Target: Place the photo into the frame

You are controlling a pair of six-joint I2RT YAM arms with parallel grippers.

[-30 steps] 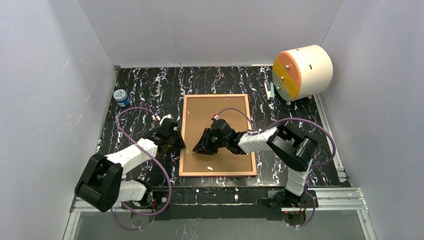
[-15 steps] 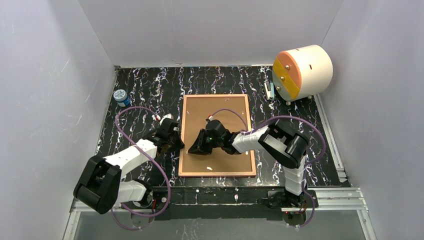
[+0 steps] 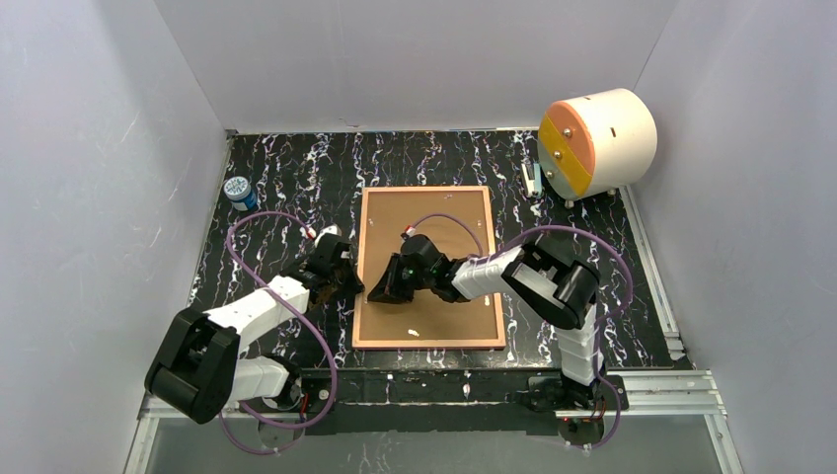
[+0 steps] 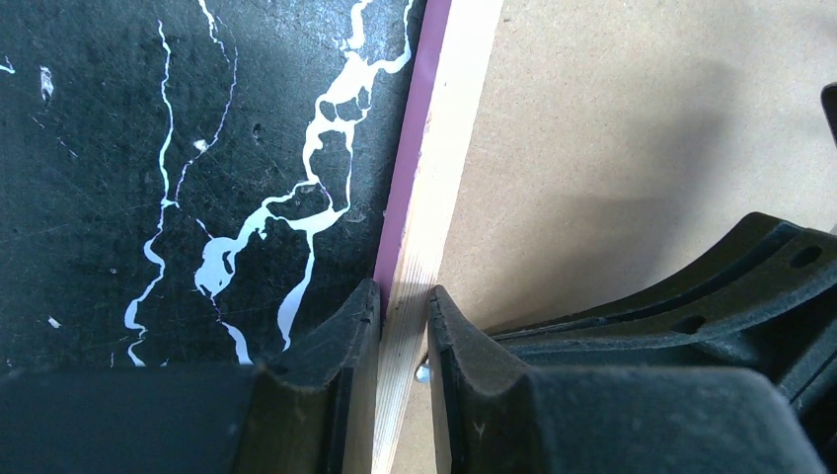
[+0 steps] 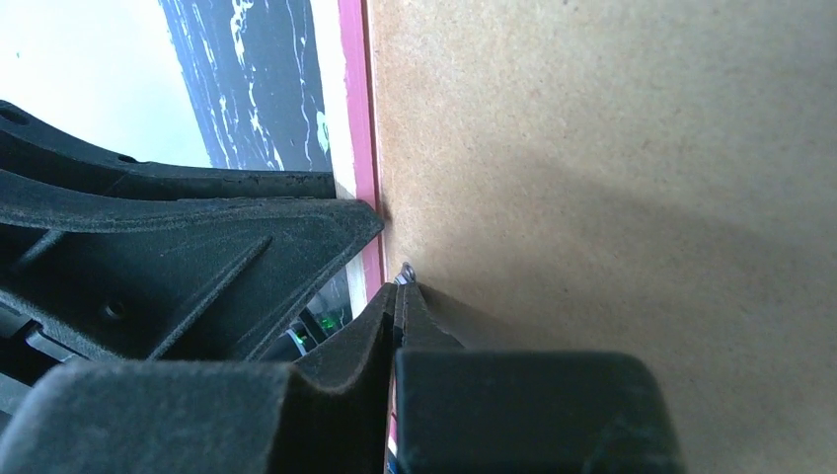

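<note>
The frame lies face down on the black marbled table, and the brown backing board fills it. The photo is hidden. My left gripper is shut on the frame's left rail; in the left wrist view its fingertips pinch the light wood rail, whose pink edge shows on the outer side. My right gripper lies low over the board, right beside the left one. Its jaws are shut on a small metal tab at the board's left edge.
A white drum with an orange and yellow face stands at the back right, with a small pale object beside it. A blue-lidded jar sits at the back left. White walls close in three sides.
My right gripper has slid left across the backing board to the frame's left edge and closed there. The left gripper has tightened on the rail and stayed in place.
</note>
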